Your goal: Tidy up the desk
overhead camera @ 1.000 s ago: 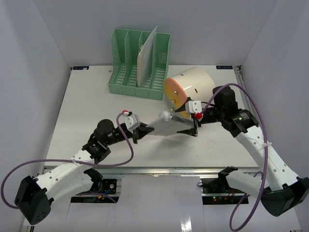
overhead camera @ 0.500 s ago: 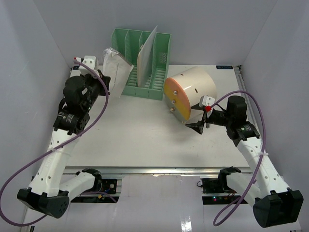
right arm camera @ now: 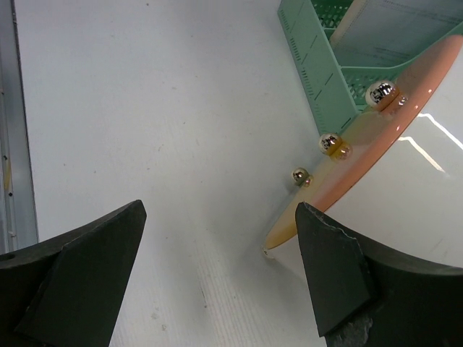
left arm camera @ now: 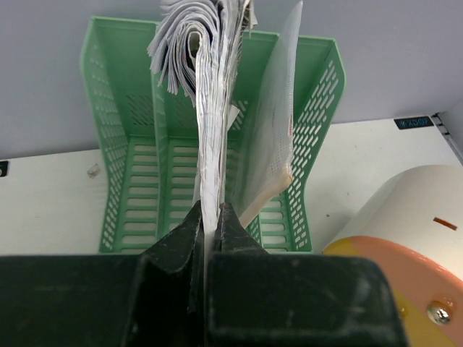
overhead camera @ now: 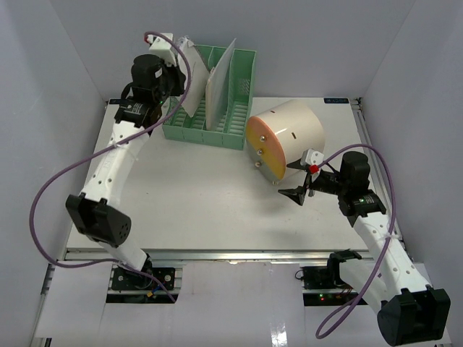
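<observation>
While raised over the far-left part of the desk (overhead camera: 181,210), clamps the left gripper (left arm camera: 208,211) tight on a sheaf of papers (left arm camera: 210,94). Pinches the sheaf at one edge, with both fingers (left arm camera: 184,242) squeezed together and only the paper's thickness between. Holds the sheaf upright, curled and fanned at the top, over the green file rack (left arm camera: 123,173), roughly in line with a middle slot. Cannot tell whether the bottom edge touches the rack floor. Shares that rack with a pale folder (left arm camera: 273,144), leaned in the slot just to the right.

Rack at the far edge of the tabletop, left of centre, close to the back wall.

On the other side, spreads the right gripper (right arm camera: 221,210) wide and grasps nothing. Hangs above bare tabletop, with both dark fingers pointed toward the orange face (right arm camera: 376,155) of a cream drawer box (overhead camera: 293,130). Box on its side, just right of the rack's near corner, face turned toward the near left. Shows three small metal knobs (right arm camera: 329,141) in a row on that face. Looks just beside the lower rim of the face from overhead; cannot tell from the wrist view whether the right-hand finger touches it.

As for the desk: white, flat, spread beneath both arms, walled in white at the back and both sides, edged at the front by a metal rail (overhead camera: 217,253).
</observation>
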Robot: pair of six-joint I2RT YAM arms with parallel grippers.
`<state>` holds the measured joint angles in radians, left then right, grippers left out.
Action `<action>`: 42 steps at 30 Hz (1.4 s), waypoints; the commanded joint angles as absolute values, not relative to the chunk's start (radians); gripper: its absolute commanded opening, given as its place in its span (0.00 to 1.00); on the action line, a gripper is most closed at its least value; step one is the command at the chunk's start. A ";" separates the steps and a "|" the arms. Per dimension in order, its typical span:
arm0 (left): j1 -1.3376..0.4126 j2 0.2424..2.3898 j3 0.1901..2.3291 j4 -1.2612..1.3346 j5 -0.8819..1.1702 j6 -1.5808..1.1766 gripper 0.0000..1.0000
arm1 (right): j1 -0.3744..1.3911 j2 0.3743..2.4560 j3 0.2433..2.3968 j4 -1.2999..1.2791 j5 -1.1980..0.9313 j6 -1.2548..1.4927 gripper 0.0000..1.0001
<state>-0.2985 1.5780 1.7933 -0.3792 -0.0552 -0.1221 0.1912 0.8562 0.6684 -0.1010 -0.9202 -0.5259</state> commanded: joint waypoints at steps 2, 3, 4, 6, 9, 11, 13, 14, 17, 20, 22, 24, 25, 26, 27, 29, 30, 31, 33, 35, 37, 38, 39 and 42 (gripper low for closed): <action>-0.302 1.683 1.946 -0.351 -0.016 -0.136 0.00 | 0.179 0.847 0.661 -0.048 -0.939 -0.515 0.90; -0.302 1.698 1.947 -0.350 -0.031 -0.134 0.00 | 0.178 0.847 0.661 -0.049 -0.939 -0.517 0.90; -0.302 1.701 1.948 -0.350 -0.035 -0.131 0.00 | 0.178 0.847 0.661 -0.049 -0.939 -0.517 0.90; -0.302 1.723 1.950 -0.349 -0.056 -0.119 0.00 | 0.178 0.848 0.659 -0.048 -0.937 -0.518 0.90; -0.302 1.745 1.950 -0.343 -0.089 -0.107 0.00 | 0.177 0.852 0.658 -0.048 -0.936 -0.521 0.90; -0.302 1.745 1.945 -0.333 -0.106 -0.100 0.00 | 0.175 0.854 0.657 -0.048 -0.933 -0.522 0.90; -0.302 1.737 1.937 -0.320 -0.119 -0.096 0.00 | 0.175 0.856 0.656 -0.048 -0.933 -0.523 0.90; -0.302 1.732 1.929 -0.313 -0.128 -0.092 0.00 | 0.174 0.856 0.655 -0.048 -0.933 -0.523 0.90; -0.299 1.704 1.901 -0.280 -0.159 -0.080 0.00 | 0.172 0.861 0.653 -0.047 -0.932 -0.526 0.90; -0.291 1.669 1.863 -0.250 -0.181 -0.074 0.00 | 0.172 0.864 0.652 -0.046 -0.931 -0.528 0.90; -0.276 1.642 1.845 -0.237 -0.176 -0.075 0.00 | 0.169 0.865 0.648 -0.044 -0.931 -0.527 0.90; -0.271 1.632 1.836 -0.234 -0.174 -0.073 0.00 | 0.169 0.868 0.647 -0.042 -0.931 -0.526 0.90; -0.268 1.628 1.836 -0.235 -0.173 -0.071 0.00 | 0.169 0.870 0.646 -0.041 -0.931 -0.526 0.90; -0.266 1.625 1.835 -0.236 -0.171 -0.071 0.00 | 0.168 0.872 0.645 -0.040 -0.931 -0.526 0.90; -0.264 1.623 1.833 -0.235 -0.170 -0.071 0.00 | 0.168 0.872 0.643 -0.039 -0.931 -0.526 0.90; -0.258 1.616 1.826 -0.231 -0.166 -0.071 0.00 | 0.166 0.874 0.640 -0.036 -0.932 -0.527 0.90; -0.257 1.615 1.826 -0.232 -0.166 -0.070 0.00 | 0.166 0.875 0.639 -0.035 -0.933 -0.528 0.90; -0.256 1.614 1.827 -0.233 -0.165 -0.070 0.00 | 0.165 0.876 0.638 -0.035 -0.933 -0.529 0.90; -0.250 1.614 1.827 -0.233 -0.156 -0.078 0.00 | 0.163 0.877 0.637 -0.035 -0.931 -0.531 0.90; -0.244 1.618 1.829 -0.236 -0.132 -0.085 0.00 | 0.161 0.878 0.635 -0.033 -0.933 -0.531 0.90; -0.244 1.634 1.844 -0.254 -0.107 -0.091 0.00 | 0.160 0.882 0.634 -0.030 -0.933 -0.531 0.90; -0.244 1.641 1.846 -0.259 -0.097 -0.096 0.00 | 0.160 0.883 0.633 -0.029 -0.932 -0.531 0.90; -0.244 1.649 1.847 -0.263 -0.088 -0.102 0.00 | 0.160 0.883 0.632 -0.029 -0.931 -0.532 0.90; -0.243 1.653 1.838 -0.252 -0.064 -0.117 0.00 | 0.156 0.887 0.630 -0.029 -0.930 -0.534 0.90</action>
<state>-0.2497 1.6852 1.8221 -0.3145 -0.1131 -0.0925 0.1633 0.8802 0.6387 -0.0711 -0.9192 -0.5297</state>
